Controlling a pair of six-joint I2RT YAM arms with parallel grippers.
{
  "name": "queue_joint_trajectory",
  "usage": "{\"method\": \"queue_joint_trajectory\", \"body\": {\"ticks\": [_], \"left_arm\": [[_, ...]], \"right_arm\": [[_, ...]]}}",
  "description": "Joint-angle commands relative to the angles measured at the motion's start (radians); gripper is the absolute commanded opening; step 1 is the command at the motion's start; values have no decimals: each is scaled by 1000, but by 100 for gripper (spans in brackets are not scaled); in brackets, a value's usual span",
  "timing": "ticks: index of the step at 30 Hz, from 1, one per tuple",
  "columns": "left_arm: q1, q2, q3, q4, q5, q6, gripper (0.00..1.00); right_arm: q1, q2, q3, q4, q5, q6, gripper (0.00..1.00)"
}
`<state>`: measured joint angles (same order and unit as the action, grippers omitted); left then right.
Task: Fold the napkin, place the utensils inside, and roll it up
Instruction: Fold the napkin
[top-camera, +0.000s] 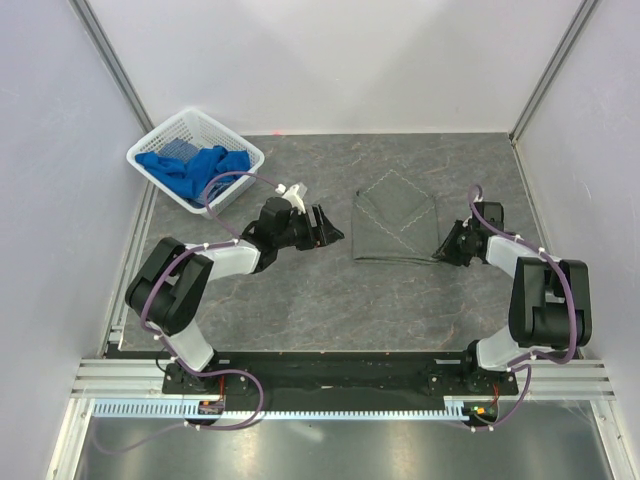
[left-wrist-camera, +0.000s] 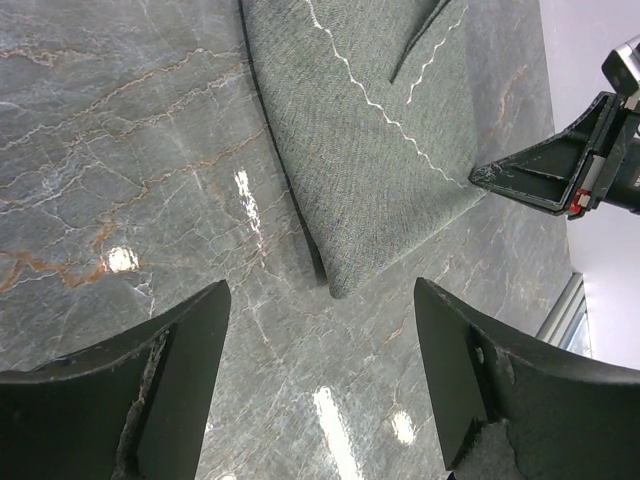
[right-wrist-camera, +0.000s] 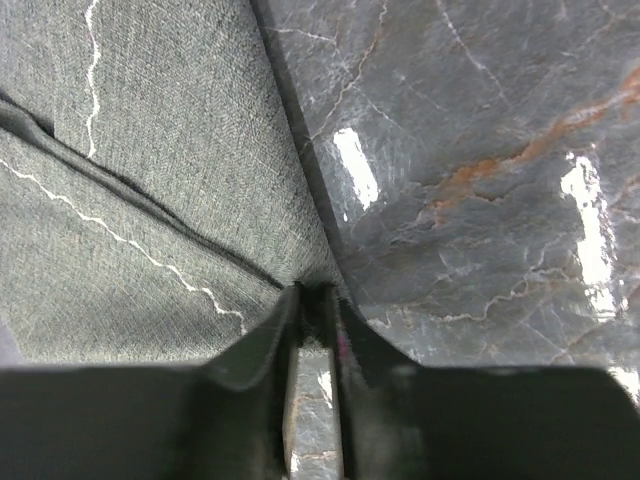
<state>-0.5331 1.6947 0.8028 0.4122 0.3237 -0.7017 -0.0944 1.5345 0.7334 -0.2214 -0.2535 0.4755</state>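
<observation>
The folding step is in hand. The napkin (top-camera: 395, 225) lies folded right of centre on the surface (top-camera: 300, 300), and the right end effector (top-camera: 441, 247) is clenched on its near right corner. The left end effector (top-camera: 332, 228) hangs released just beside the napkin's left edge. The next move probably calls for another fold, or for fetching the fork, which no view shows. How many layers the pinch holds is unclear.
</observation>
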Motion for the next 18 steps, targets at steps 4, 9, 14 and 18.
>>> {"method": "queue_joint_trajectory", "body": {"ticks": [4,9,14,18], "left_arm": [[22,-53,10,-24,15,-15,81],[41,-63,-1,-44,18,-1,80],[50,-64,-16,-65,8,11,78],[62,-59,-31,-75,-47,21,75]], "right_arm": [[11,52,-51,14,-39,-17,8],[76,53,-68,24,-38,14,4],[194,56,-75,62,-36,78,4],[260,56,-95,100,-38,133,3]]}}
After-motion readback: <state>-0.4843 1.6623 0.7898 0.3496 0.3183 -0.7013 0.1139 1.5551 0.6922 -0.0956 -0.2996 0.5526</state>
